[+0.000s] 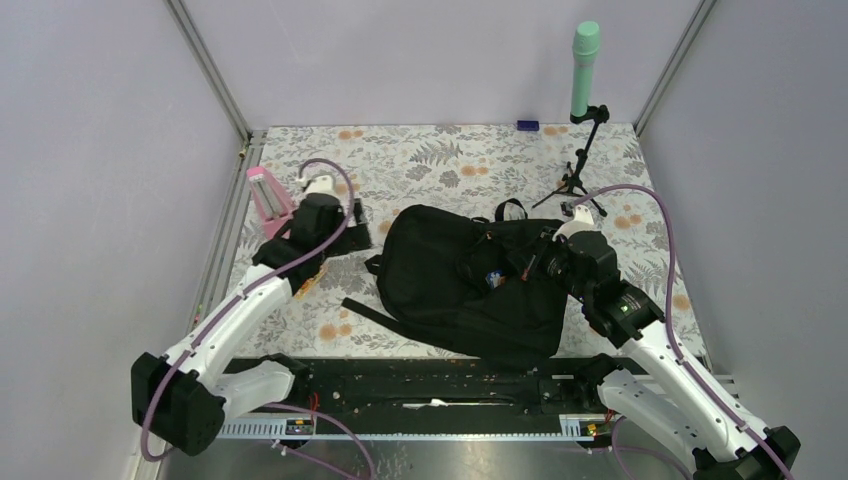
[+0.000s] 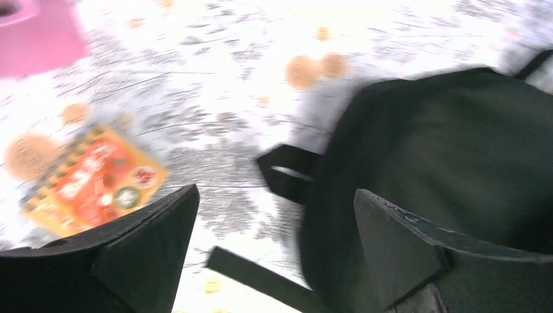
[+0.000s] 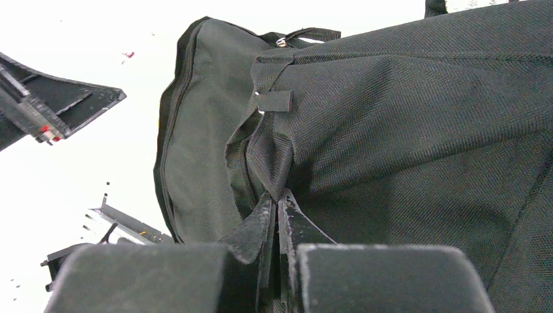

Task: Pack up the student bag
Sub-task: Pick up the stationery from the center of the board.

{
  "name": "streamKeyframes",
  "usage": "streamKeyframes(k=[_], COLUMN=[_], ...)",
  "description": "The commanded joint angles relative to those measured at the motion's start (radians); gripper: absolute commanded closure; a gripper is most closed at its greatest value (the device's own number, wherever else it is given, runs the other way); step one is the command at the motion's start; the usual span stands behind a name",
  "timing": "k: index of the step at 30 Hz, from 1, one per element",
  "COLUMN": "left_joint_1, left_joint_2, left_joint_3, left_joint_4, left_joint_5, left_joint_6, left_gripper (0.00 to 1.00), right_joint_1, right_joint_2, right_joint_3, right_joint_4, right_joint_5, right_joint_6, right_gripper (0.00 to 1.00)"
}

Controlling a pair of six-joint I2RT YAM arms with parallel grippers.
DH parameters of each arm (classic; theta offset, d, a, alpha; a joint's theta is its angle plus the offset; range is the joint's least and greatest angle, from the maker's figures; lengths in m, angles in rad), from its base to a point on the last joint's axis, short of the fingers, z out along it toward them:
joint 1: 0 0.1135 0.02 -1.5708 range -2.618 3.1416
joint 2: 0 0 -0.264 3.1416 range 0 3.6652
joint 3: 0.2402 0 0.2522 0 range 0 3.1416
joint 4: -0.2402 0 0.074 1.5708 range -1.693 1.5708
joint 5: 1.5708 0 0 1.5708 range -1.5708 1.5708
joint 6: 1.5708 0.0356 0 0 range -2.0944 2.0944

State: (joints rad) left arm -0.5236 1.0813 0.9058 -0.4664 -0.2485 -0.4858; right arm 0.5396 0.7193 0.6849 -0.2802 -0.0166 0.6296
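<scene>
The student bag (image 1: 460,275) is a large black fabric backpack lying flat mid-table, straps trailing toward the near left. My right gripper (image 1: 540,262) is at its right side; in the right wrist view the gripper (image 3: 276,199) is shut on a pinched fold of the bag's fabric (image 3: 365,111) beside the zip opening. My left gripper (image 1: 345,232) hovers left of the bag. In the left wrist view it (image 2: 274,215) is open and empty, above a strap (image 2: 261,277) and the bag's edge (image 2: 443,150). An orange-red packet (image 2: 91,182) lies to its left.
A pink object (image 1: 266,195) stands at the far left. A green cylinder on a small black tripod (image 1: 583,110) stands at the far right. A small blue item (image 1: 527,125) lies by the back wall. Metal frame rails run along both sides.
</scene>
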Motion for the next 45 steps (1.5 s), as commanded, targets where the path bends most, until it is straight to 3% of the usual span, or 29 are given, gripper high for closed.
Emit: streamKeyframes(k=[1, 8, 12, 17, 29, 45], left_joint_1=[0.227, 0.631, 0.726, 0.762, 0.768, 0.617], left_joint_2=[-0.032, -0.004, 0.129, 0.253, 0.420, 0.344], left_joint_3=[-0.064, -0.123, -0.056, -0.033, -0.056, -0.144], left_joint_4=[-0.096, -0.013, 0.014, 0.057, 0.136, 0.039], left_joint_5=[0.011, 0.173, 0.237, 0.241, 0.339, 0.347], left_joint_6=[0.027, 0.087, 0.160, 0.218, 0.141, 0.003], left_gripper=[0.07, 0.04, 0.06, 0.07, 0.07, 0.07], right_joint_1=[0.008, 0.008, 0.008, 0.008, 0.008, 0.008], right_joint_2=[-0.039, -0.044, -0.037, -0.052, -0.054, -0.083], right_joint_3=[0.036, 0.035, 0.039, 0.031, 0.025, 0.032], right_joint_4=[0.102, 0.102, 0.105, 0.105, 0.104, 0.083], right_joint_5=[-0.024, -0.025, -0.031, -0.018, -0.006, 0.012], right_joint_6=[0.010, 0.003, -0.002, -0.008, -0.023, -0.036], right_gripper=[1.00, 1.00, 1.00, 0.99, 0.99, 0.99])
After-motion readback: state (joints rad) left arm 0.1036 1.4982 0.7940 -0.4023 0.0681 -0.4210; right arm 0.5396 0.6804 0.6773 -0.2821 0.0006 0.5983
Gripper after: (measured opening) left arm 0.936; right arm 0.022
